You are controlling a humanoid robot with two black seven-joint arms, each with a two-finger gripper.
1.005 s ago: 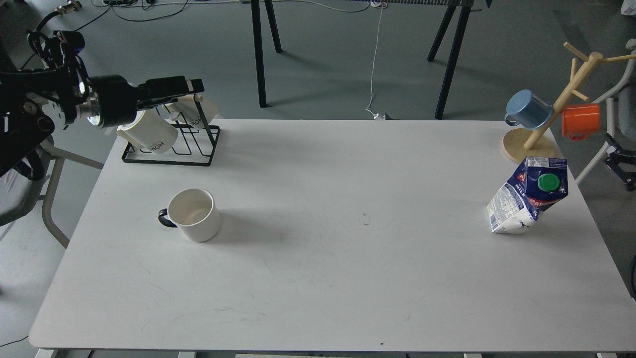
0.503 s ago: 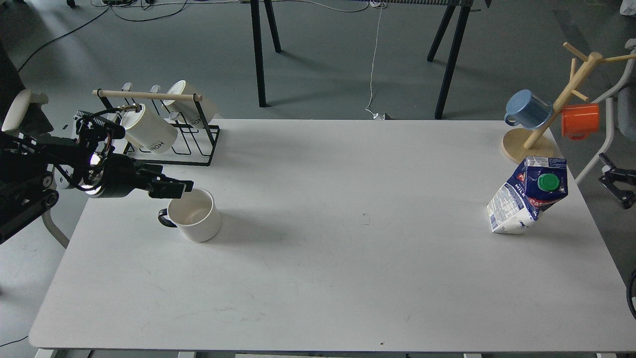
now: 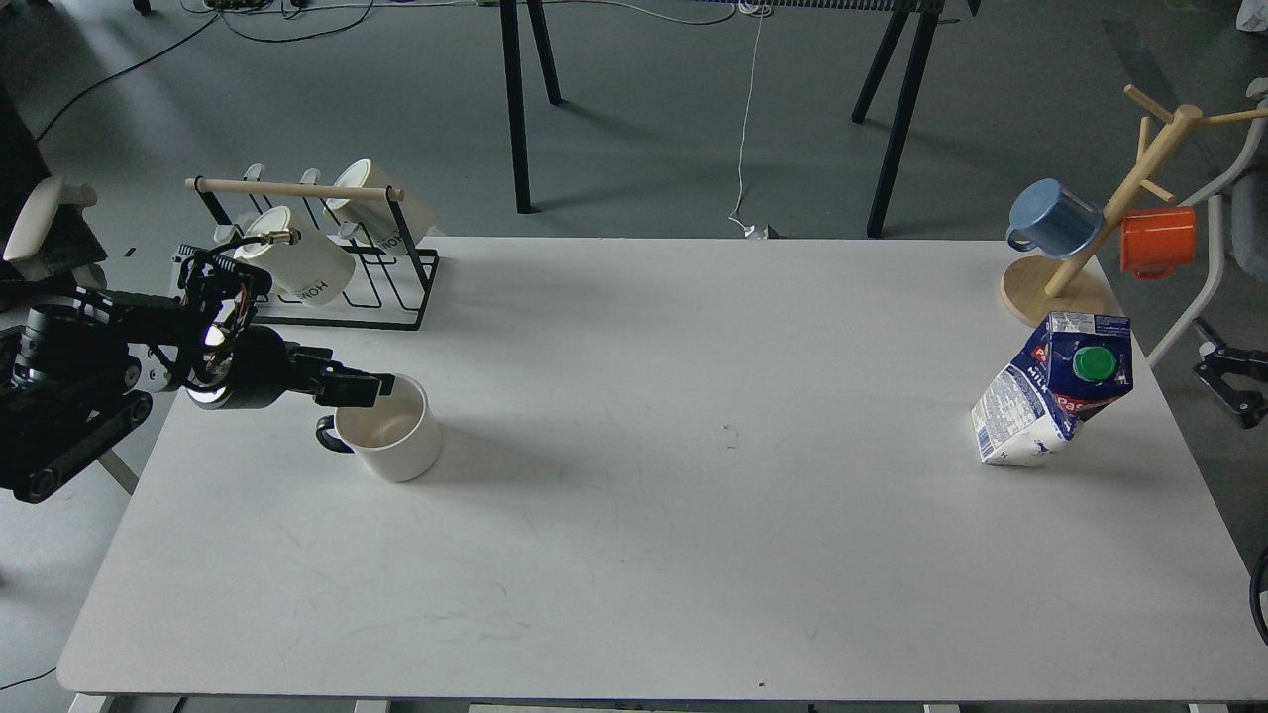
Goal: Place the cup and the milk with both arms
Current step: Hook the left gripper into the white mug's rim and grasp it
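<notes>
A white cup (image 3: 388, 431) with a dark handle stands upright on the left of the white table (image 3: 634, 515). My left gripper (image 3: 371, 388) is low over the cup's back-left rim, its dark fingers open but lined up one behind the other. A blue and white milk carton (image 3: 1050, 391) with a green cap stands upright at the right side of the table. A small black part of my right gripper (image 3: 1226, 374) shows at the right edge, off the table and right of the carton; its state is unclear.
A black wire rack (image 3: 342, 287) with white mugs stands at the back left, just behind my left arm. A wooden mug tree (image 3: 1080, 267) with a blue and an orange mug stands at the back right, behind the carton.
My left arm has come down from in front of the rack to the cup's rim and edged right. The black part at the right edge has moved slightly down.
</notes>
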